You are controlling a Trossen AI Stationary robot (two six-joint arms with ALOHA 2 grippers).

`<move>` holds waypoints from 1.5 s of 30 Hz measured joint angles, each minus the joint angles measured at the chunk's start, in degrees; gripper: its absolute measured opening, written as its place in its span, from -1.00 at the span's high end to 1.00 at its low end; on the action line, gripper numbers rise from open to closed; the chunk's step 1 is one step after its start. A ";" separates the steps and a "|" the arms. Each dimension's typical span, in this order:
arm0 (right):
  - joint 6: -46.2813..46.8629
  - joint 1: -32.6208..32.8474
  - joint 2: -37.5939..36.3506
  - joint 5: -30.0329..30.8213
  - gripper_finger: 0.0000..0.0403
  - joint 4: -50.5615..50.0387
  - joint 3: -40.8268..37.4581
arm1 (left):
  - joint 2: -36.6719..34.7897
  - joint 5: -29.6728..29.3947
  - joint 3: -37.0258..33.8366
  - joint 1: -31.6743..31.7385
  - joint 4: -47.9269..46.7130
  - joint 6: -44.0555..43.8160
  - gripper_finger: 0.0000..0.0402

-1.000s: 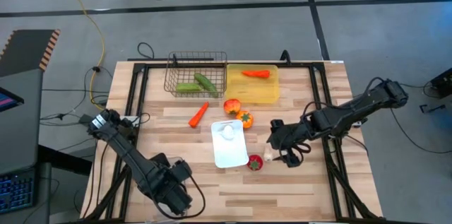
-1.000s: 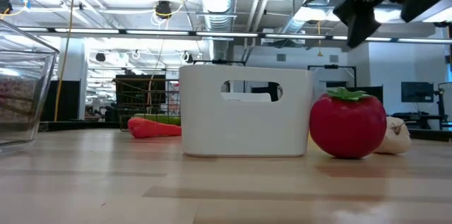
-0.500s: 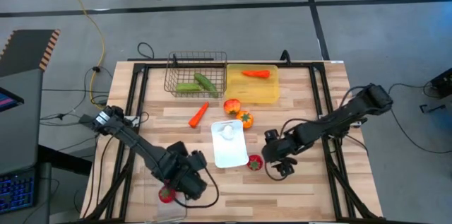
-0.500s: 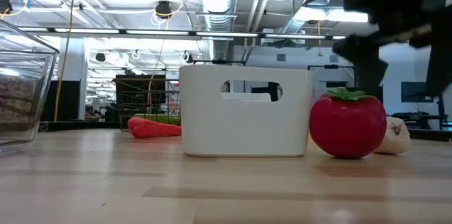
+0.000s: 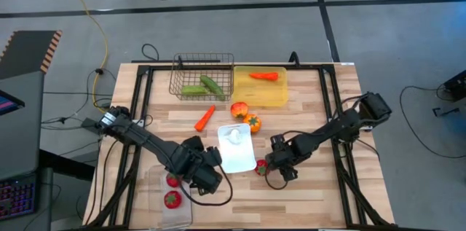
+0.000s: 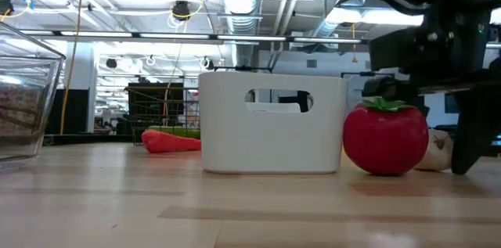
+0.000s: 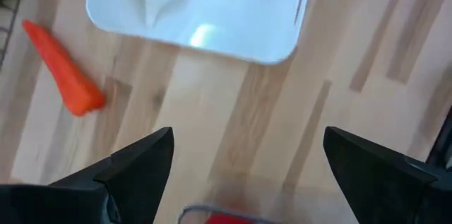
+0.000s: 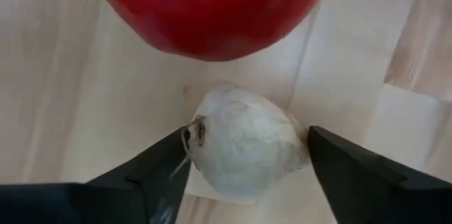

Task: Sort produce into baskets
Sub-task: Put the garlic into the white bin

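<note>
My right gripper [image 5: 274, 167] is open and low over a white garlic bulb [image 8: 244, 150], which lies on the table beside a red round fruit [image 5: 261, 167]. One finger stands on each side of the bulb. My left gripper [image 5: 211, 175] is open and empty between the clear tub [image 5: 156, 187] and the white tray [image 5: 237, 154]. Two red fruits [image 5: 172, 181] lie in the tub. Another garlic bulb [image 5: 234, 135] lies in the white tray. The wire basket [image 5: 218, 62] holds two cucumbers [image 5: 202, 85]. The yellow tray [image 5: 260, 98] holds one carrot [image 5: 263, 76]. My right gripper comes at the garlic bulb from above, with its fingers [image 8: 152, 174] close against the bulb's two opposite sides [image 8: 201, 139]. I cannot tell whether they touch it. The bulb rests on the table.
A second carrot [image 5: 204, 118] and two orange-red fruits [image 5: 239, 109] lie on the table between the baskets and the white tray. The red fruit [image 6: 385, 138] sits close to the garlic. Bare wood lies along the near edge and at the far right.
My right gripper has gone down, so that its fingers now stand around the garlic beside the red fruit. My left gripper has gone from over the clear tub toward the white tray, uncovering the two red fruits in the tub.
</note>
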 joint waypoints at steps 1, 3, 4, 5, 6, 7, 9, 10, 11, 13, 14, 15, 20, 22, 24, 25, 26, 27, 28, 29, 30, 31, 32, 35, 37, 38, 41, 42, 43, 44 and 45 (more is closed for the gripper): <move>-0.03 0.00 0.22 -0.07 -0.44 0.00 0.03 | 0.00 -0.74 0.00 0.33 0.49 0.30 -0.75; -0.13 0.02 0.26 -0.07 -0.34 0.03 0.05 | 0.00 -2.35 0.00 0.97 1.99 0.33 -0.75; -0.15 0.03 0.10 -0.06 -0.29 0.04 0.05 | 0.00 -3.23 0.00 1.25 2.89 0.61 -0.75; -0.15 0.04 -0.27 -0.06 -0.23 -0.02 0.04 | 0.00 -4.05 0.00 1.49 3.42 1.41 -0.75; -0.17 0.07 -0.69 -0.04 -0.18 -0.13 0.00 | 0.00 -4.56 0.00 1.75 3.71 2.62 -0.75; -0.15 0.04 -1.24 -0.02 -0.13 -0.26 -0.04 | 0.00 -4.96 0.00 1.87 4.15 4.00 -0.75; -0.14 0.00 -2.69 -0.01 -0.02 -0.81 -0.08 | 0.00 -6.22 0.00 2.21 4.36 6.26 -0.75; -0.14 0.00 -3.63 0.00 0.04 -1.11 -0.08 | 0.00 -7.12 -0.01 2.39 4.15 7.11 -0.75; -0.14 0.00 -4.63 0.01 0.09 -1.33 -0.08 | 0.00 -7.78 0.00 2.65 4.12 7.76 -0.75; -0.13 0.03 -6.67 0.00 0.17 -1.84 -0.08 | 0.00 -8.78 0.00 3.59 3.85 8.36 -0.75; -0.13 0.02 -7.77 0.00 0.20 -2.13 -0.08 | 0.00 -8.73 0.00 4.19 3.81 8.36 -0.75; -0.14 -0.06 -8.89 -0.02 0.21 -2.21 -0.08 | 0.00 -8.49 0.00 4.94 3.82 8.32 -0.75; -0.13 -1.51 -14.73 0.03 0.16 -1.19 -0.08 | 0.00 -7.72 -0.02 9.11 3.33 8.32 -0.75; -0.13 -2.51 -16.80 0.04 0.12 0.80 -0.08 | 0.00 -7.70 -0.01 10.99 2.46 9.77 -0.75; -0.27 -3.69 -18.33 0.11 0.10 4.63 -0.08 | 0.00 -7.70 0.00 12.96 1.08 11.75 -0.75; -0.67 -4.27 -18.80 0.18 0.10 7.05 -0.06 | 0.00 -7.70 0.00 13.96 0.29 12.70 -0.75; -1.45 -4.82 -19.02 0.18 0.10 9.45 -0.06 | 0.00 -7.68 0.00 14.93 -0.41 13.52 -0.75; -2.37 -5.43 -19.05 0.20 0.10 12.20 -0.06 | 0.00 -7.68 0.00 15.87 -1.15 14.33 -0.75; -3.45 -5.90 -19.00 0.19 0.10 15.00 -0.06 | 0.00 -7.68 0.00 16.88 -2.09 15.04 -0.75; -4.55 -6.40 -18.64 0.17 0.10 17.73 -0.04 | 0.00 -7.68 0.00 17.84 -2.96 15.76 -0.75; -5.74 -6.91 -18.21 0.20 0.10 20.49 -0.02 | 0.00 -7.68 0.00 18.82 -3.65 16.36 -0.75; -6.73 -7.35 -17.53 0.18 0.10 23.01 -0.02 | 0.00 -7.68 0.00 19.71 -4.50 17.07 -0.75; -7.73 -7.70 -16.73 0.19 0.10 25.26 0.00 | 0.00 -7.65 -0.02 20.66 -5.36 17.49 -0.75; -9.47 -8.73 -13.77 0.17 0.08 30.76 0.01 | 0.00 -6.68 0.00 23.34 -6.50 18.34 -0.75; -9.51 -9.31 -11.69 0.17 0.07 33.70 0.01 | 0.00 -4.15 -0.06 25.02 -6.65 19.10 -0.75; -9.60 -9.43 -10.59 0.17 0.06 34.93 0.01 | 0.00 -3.29 -0.45 25.69 -6.19 19.39 -0.75; -9.68 -10.09 -7.80 0.16 0.05 37.04 0.00 | 0.06 -2.09 -2.76 27.28 -6.12 20.49 -0.75; -9.68 -10.36 -6.95 0.15 0.04 38.21 0.01 | 0.09 -1.97 -3.63 27.73 -6.31 20.70 -0.75; -9.68 -10.58 -6.39 0.15 0.04 38.95 0.01 | 0.09 -1.96 -4.69 28.09 -6.28 20.85 -0.75; -9.66 -10.87 -5.90 0.15 0.04 39.15 0.01 | 0.07 -1.95 -5.85 28.44 -6.19 21.01 -0.75; -9.66 -11.17 -5.39 0.15 0.04 39.53 0.01 | 0.04 -1.82 -7.16 28.74 -6.07 21.01 -0.75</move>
